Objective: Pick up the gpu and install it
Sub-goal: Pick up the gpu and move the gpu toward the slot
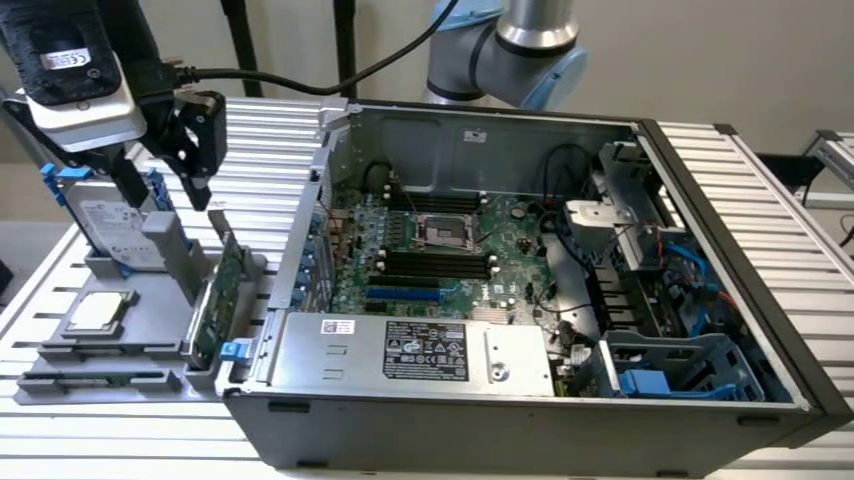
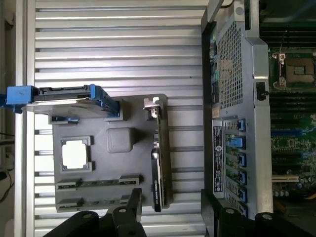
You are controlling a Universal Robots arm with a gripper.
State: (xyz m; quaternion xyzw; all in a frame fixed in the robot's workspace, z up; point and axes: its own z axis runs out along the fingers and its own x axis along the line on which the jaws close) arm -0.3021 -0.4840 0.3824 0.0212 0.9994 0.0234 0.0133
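Tally, quick. 1 bench (image 1: 774, 180), carrying 1 PC case (image 1: 534, 430) & 1 grey tray (image 2: 106, 168). In tray: 1 gpu (image 1: 216, 305), 1 hard drive (image 1: 114, 225) w/ 2 blue rails, 1 cpu chip (image 1: 100, 312), 2 memory sticks (image 2: 98, 182). In case: 1 mainboard (image 1: 494, 240), 1 CPU socket (image 1: 441, 228), 1 blue card slot (image 1: 400, 295), 1 power supply box (image 1: 414, 350). Blue clips (image 2: 241, 160) on case's rear wall: at least 5, exact no. can't tell. 1 robot arm (image 1: 514, 50).
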